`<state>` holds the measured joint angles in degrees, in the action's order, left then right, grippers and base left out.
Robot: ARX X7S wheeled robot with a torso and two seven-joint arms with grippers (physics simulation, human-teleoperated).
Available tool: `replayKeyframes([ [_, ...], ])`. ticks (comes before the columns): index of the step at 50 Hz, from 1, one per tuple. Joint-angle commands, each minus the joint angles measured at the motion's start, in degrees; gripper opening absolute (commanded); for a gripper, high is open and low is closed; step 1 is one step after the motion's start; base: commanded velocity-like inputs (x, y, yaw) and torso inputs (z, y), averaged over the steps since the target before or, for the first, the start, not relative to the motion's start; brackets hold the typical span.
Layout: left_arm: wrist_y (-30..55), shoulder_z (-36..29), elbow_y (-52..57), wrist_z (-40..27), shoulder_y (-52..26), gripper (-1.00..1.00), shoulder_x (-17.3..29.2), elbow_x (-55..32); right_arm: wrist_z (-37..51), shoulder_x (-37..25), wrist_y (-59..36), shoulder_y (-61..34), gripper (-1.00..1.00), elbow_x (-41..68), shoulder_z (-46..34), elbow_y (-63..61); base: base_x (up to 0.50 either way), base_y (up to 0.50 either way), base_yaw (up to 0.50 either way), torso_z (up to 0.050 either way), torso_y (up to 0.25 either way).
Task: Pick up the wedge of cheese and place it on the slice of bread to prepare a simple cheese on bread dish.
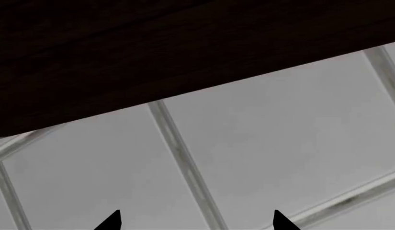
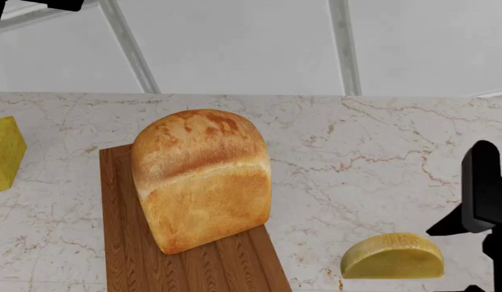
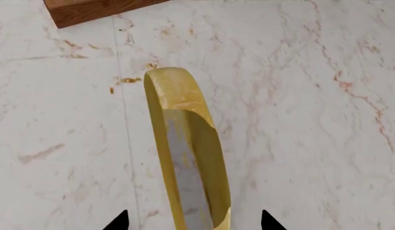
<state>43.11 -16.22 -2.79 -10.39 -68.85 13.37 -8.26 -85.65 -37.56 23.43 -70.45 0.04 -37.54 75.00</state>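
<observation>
The right gripper hangs open above the wedge of cheese near the marble counter's front edge, fingertips straddling it without touching.

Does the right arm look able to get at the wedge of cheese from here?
Probably yes: the right gripper is open above the wedge of cheese, fingertips either side, nothing between them.
</observation>
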Motion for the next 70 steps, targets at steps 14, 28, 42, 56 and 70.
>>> replayKeyframes([
  [14,0.0,0.8,3.5,-0.6,3.3,1.0,0.2,-1.0,0.4,2.4,-3.9,1.3,1.0,0.6,-1.5,0.0,0.0,0.0,0.0,0.0,0.0],
  [28,-0.1,0.6,3.1,-0.7,3.2,1.0,0.3,-1.2,1.2,1.6,-4.4,0.6,-1.0,0.1,-1.0,0.0,0.0,0.0,0.0,0.0,0.0],
  [42,-0.1,0.5,3.5,-0.9,3.2,1.0,0.5,-1.7,3.6,2.5,-3.0,-7.3,-1.0,-0.9,-2.3,0.0,0.0,0.0,0.0,0.0,0.0],
  [56,0.6,-0.2,2.6,-0.4,2.8,1.0,0.7,-2.1,5.3,3.9,-0.6,-13.2,-1.0,-0.7,-3.1,0.0,0.0,0.0,0.0,0.0,0.0],
  [70,0.8,0.0,3.0,-1.0,2.8,1.0,0.7,-2.4,10.1,4.3,3.1,-17.6,-1.0,-3.1,-6.5,0.0,0.0,0.0,0.0,0.0,0.0],
])
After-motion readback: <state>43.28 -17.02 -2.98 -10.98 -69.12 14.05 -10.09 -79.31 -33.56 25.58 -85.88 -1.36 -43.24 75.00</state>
